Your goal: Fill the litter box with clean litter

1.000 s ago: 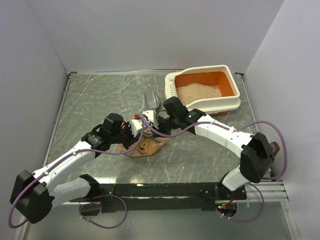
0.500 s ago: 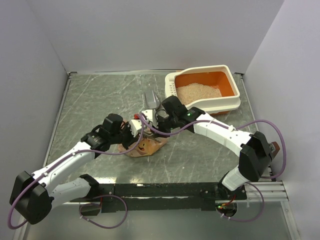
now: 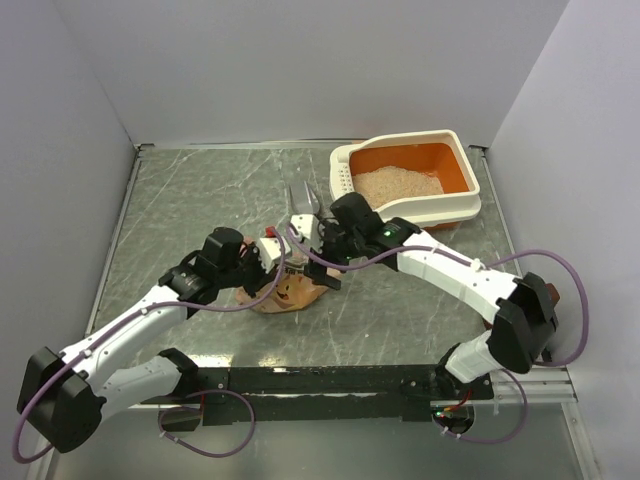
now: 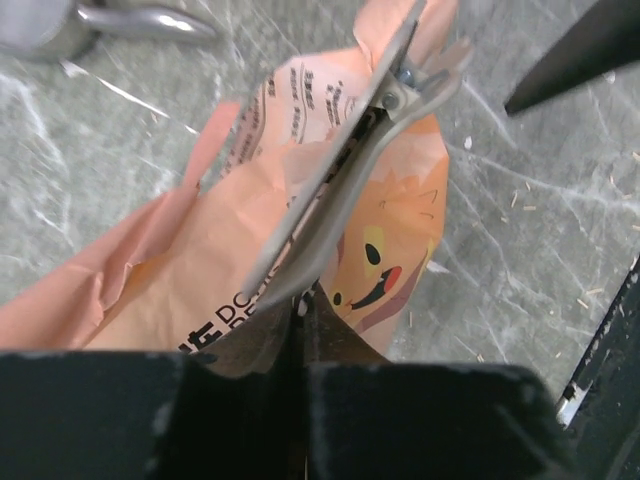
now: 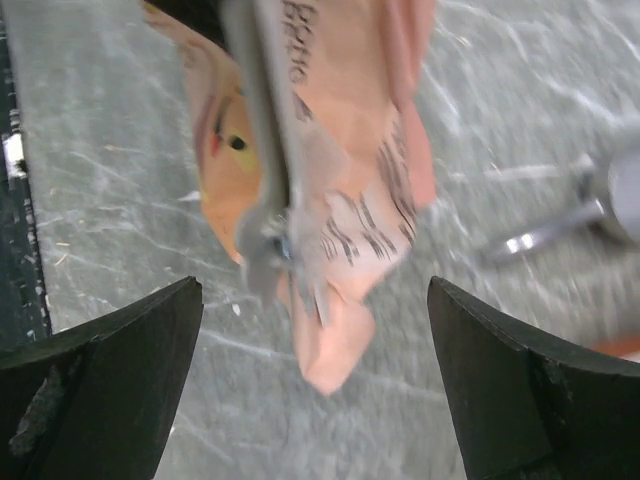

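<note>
The litter box stands at the back right, cream rim and orange basin. Pale beige clean litter covers part of its floor. A crumpled tan-orange printed bag lies mid-table with a grey metal clip along its top. My left gripper is at the bag's left end, its jaws pressed together on the clip's lower end. Over the bag's right end my right gripper stands wide open. Between its fingers I see only the bag and clip below, untouched.
A grey metal scoop lies just behind the grippers, also seen at the top left of the left wrist view as the scoop and at the right edge of the right wrist view as the scoop. White walls close the table on three sides.
My right gripper has opened from nearly shut to wide open and let go of the bag's end. The left jaws have barely eased. The bag stays in place.
</note>
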### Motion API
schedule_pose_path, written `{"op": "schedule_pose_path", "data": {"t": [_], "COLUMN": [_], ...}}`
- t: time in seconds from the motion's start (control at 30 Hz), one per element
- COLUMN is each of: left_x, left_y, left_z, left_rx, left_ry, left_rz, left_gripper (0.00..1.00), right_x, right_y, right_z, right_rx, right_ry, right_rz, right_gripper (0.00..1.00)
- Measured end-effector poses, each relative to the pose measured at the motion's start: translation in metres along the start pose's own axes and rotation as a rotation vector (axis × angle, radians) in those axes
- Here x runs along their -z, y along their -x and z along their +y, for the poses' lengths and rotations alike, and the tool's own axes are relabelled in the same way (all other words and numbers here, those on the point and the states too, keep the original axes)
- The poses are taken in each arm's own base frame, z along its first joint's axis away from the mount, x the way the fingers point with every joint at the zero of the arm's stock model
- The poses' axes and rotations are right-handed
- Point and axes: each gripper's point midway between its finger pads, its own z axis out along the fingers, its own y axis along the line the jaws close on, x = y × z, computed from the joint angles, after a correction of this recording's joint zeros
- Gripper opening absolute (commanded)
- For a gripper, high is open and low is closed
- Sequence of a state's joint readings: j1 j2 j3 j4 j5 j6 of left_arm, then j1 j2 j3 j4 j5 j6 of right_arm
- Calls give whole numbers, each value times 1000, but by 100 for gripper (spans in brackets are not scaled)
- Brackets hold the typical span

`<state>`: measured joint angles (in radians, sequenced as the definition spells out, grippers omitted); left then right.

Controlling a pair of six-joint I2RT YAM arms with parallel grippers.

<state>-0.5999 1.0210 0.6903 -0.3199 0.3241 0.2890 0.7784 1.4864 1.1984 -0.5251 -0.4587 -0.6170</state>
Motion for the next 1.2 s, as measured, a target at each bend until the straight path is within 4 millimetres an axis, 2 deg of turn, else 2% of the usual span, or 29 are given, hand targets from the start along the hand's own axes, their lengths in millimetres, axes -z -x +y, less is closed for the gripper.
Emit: {"op": "schedule_pose_path", "data": {"t": [0.07,0.1,0.17,0.2,0.23,0.27,0.4,0.5,0.7,0.87,0.97,1.13,1.2], "left_x": [2,4,8,10,12,14,24,33,67,95,99,99,98], "left_y": [5,9,15,18,20,23,34,49,93,118,121,116,112], "left_z": [1,2,3,3,3,3,3,4,7,23,30,44,51], "left_rx": [-8,-13,-23,-22,-23,-21,-27,-34,-6,98,180,327,380], "left_ry": [7,13,23,29,32,36,43,48,83,203,254,341,386], "left_rz": [-22,-36,-62,-73,-82,-94,-127,-147,-227,-287,-299,-297,-293], "left_gripper": [27,39,50,59,93,99,97,97,97,97,97,97,97], "right_x": [11,16,33,41,49,61,93,107,102,104,105,106,109], "right_y": [-3,-4,-3,0,4,10,29,37,44,44,41,21,21], "right_z": [-6,-10,-20,-25,-30,-35,-42,-43,-45,-48,-48,-38,-38], "right_rx": [-50,-75,-140,-166,-190,-216,-312,-408,-539,-653,-718,-801,-810], "right_ry": [-66,-96,-179,-218,-255,-303,-411,-448,-434,-467,-492,-525,-538], "right_rz": [12,12,-1,-18,-40,-71,-174,-212,-215,-241,-277,-298,-310], "right_gripper": [100,100,100,100,100,100,100,100,100,100,100,100,100]}}
